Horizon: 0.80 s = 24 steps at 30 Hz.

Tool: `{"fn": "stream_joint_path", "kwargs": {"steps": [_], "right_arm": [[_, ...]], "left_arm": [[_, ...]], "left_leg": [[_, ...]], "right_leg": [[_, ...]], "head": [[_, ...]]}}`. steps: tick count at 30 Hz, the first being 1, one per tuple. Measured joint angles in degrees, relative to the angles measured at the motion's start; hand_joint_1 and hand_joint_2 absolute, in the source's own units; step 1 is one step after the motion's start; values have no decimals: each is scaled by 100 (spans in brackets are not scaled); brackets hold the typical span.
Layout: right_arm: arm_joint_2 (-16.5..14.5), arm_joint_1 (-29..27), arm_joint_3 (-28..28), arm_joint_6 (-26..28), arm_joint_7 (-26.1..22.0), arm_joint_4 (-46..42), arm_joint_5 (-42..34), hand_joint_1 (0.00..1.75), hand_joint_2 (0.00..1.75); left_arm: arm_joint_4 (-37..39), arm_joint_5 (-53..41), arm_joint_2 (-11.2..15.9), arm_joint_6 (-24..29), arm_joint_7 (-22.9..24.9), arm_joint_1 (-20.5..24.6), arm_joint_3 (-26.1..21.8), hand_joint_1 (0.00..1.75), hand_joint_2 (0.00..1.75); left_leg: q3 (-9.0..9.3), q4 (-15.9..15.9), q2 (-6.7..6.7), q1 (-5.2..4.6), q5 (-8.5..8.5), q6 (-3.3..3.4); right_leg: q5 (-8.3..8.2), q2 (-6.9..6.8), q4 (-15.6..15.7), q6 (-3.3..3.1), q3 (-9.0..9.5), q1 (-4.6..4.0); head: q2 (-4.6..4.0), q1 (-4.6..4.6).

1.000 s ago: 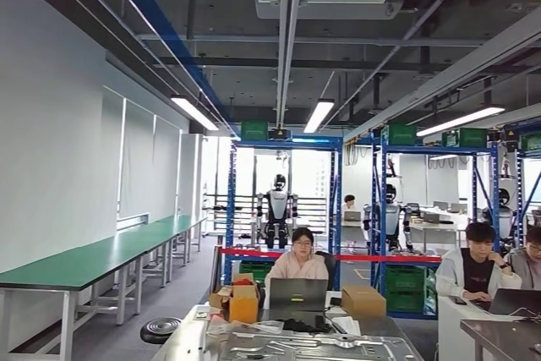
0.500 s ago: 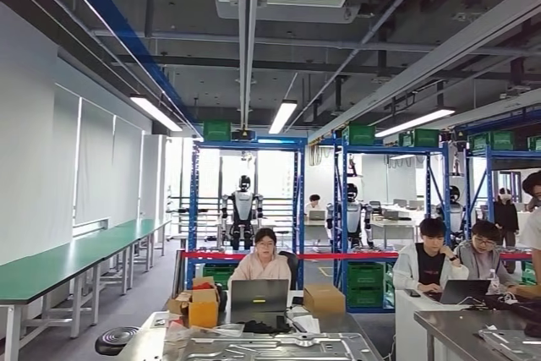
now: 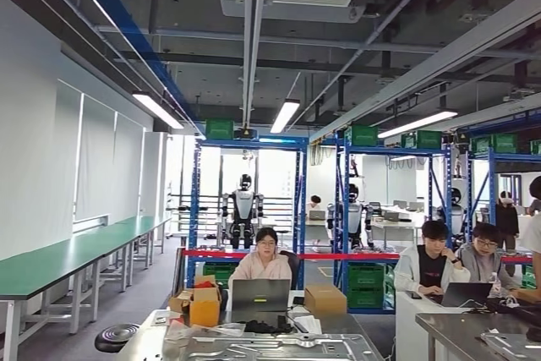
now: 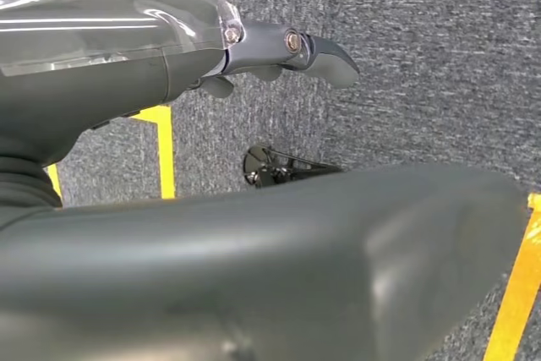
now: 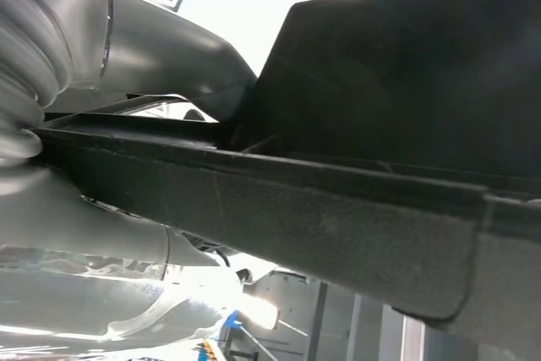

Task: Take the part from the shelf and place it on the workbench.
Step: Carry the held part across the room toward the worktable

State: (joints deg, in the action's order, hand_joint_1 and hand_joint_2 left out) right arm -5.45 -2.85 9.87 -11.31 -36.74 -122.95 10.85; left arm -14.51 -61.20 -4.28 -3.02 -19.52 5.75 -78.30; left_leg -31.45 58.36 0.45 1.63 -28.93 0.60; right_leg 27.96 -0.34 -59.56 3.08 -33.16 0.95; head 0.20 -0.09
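- My left hand [image 4: 281, 44] hangs over grey carpet [image 4: 434, 57] marked with yellow floor tape [image 4: 165, 154]; its fingers extend slightly bent, holding nothing.
- A long green desk [image 3: 70, 253] runs along the left wall.
- A steel desk [image 3: 255, 346] lies directly ahead at the lower edge of the head view, with flat metal sheet parts on it, and cardboard boxes [image 3: 203, 302] and a laptop [image 3: 259, 295] behind them.
- A person [image 3: 265, 261] sits behind the laptop.
- Blue shelf racks [image 3: 300, 209] stand beyond, with other humanoid robots [image 3: 243, 209] among them.
- More people [image 3: 434, 264] sit at the right.
- My right hand [image 5: 95, 48] clamps the part [image 5: 357, 166], a dark flat panel with a raised edge, thumb above and fingers beneath.
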Motion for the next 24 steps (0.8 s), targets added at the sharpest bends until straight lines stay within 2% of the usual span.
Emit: {"fn": "stream_joint_path", "kwargs": {"steps": [1, 4, 5, 7, 9, 10, 11, 12, 14, 15, 16, 17, 20, 22, 24], "right_arm": [[2, -2, -1, 2, -1, 0, 1, 175, 175], [7, -13, -12, 9, -3, -4, 2, 175, 175], [7, -11, -14, 11, -4, -8, 2, 175, 175], [7, -12, -13, 11, -6, -14, 3, 175, 175], [7, -19, -13, 11, -7, -12, 3, 175, 175], [8, -24, -14, 11, -7, -11, 3, 175, 175], [8, -26, -16, 11, -7, -11, 2, 175, 175], [8, -28, -19, 11, -7, -11, 0, 175, 175], [8, -29, -23, 11, -7, -11, -3, 175, 175], [8, -28, -25, 11, -8, -11, -4, 175, 175], [8, -28, -26, 11, -8, -12, -4, 175, 175], [9, -29, -27, 11, -9, -13, -5, 175, 175], [12, -30, -31, 11, -10, -20, -7, 175, 175], [20, -26, -32, 11, -14, -30, -7, 175, 175], [30, -35, -33, 11, -19, -31, -7, 175, 175]], "left_arm": [[0, 0, 0, 0, -2, 0, 7, 0, 175], [0, 0, 1, -1, -5, 5, 21, 0, 175], [0, 0, 1, -1, -7, 8, 23, 0, 175], [0, -1, 1, -9, -10, 7, 26, 0, 175], [0, -1, 0, -16, -9, -6, 27, 0, 175], [0, -1, 0, -15, -9, -14, 27, 0, 175], [0, -1, 0, -15, -9, -19, 27, 0, 175], [0, -1, 1, -15, -10, -22, 27, 0, 175], [0, -1, 3, -16, -12, -23, 27, 0, 175], [0, -1, 5, -16, -15, -20, 27, 0, 175], [0, -1, 6, -17, -19, -16, 28, 0, 175], [0, -1, 7, -17, -22, -15, 28, 0, 175], [0, -1, 5, -17, -30, -14, 30, 0, 175], [0, 0, 9, -17, -38, -3, 30, 0, 175], [0, -1, 12, -25, -43, 0, 30, 0, 175]], "left_leg": [[8, -3, 0, -6, -10, -37], [45, -44, 5, 13, -24, -155], [29, 15, 5, 18, -76, -175], [-182, 488, -1, 13, -347, -182], [-581, 1262, -5, -4, -670, -174], [-733, 1523, -5, -12, -722, -169], [-796, 1584, -6, -20, -661, -159], [-749, 1415, -6, -28, -486, -139], [-449, 676, -14, -57, -37, -71], [-309, 348, -17, -69, 94, -41], [-225, 151, -20, -82, 146, -17], [-193, 82, -20, -96, 125, 1], [-161, 33, -15, -82, 100, 60], [-115, 9, -10, -48, 81, 107], [-78, 8, -7, -43, 39, 131]], "right_leg": [[-28, -7, 150, -37, 65, -13], [-22, 24, 210, -178, 84, -38], [-30, 29, 234, -227, 100, -33], [-34, 29, 269, -305, 132, -26], [-13, 37, 269, -350, 147, -52], [0, 47, 268, -362, 160, -67], [16, 61, 266, -369, 181, -80], [38, 76, 265, -369, 212, -91], [98, 101, 257, -345, 286, -111], [130, 113, 245, -321, 309, -124], [154, 121, 237, -297, 319, -132], [170, 125, 233, -270, 319, -136], [241, 120, 191, -179, 317, -120], [453, 103, -216, -108, 131, -100], [738, 92, -1004, -54, -311, -67]], "head": [[0, 0], [0, 0], [0, 0], [0, 0], [0, 0], [0, 0], [0, 0], [0, 0], [0, -1], [0, -1], [0, -1], [0, -1], [0, 1], [0, 1], [0, 0]]}}
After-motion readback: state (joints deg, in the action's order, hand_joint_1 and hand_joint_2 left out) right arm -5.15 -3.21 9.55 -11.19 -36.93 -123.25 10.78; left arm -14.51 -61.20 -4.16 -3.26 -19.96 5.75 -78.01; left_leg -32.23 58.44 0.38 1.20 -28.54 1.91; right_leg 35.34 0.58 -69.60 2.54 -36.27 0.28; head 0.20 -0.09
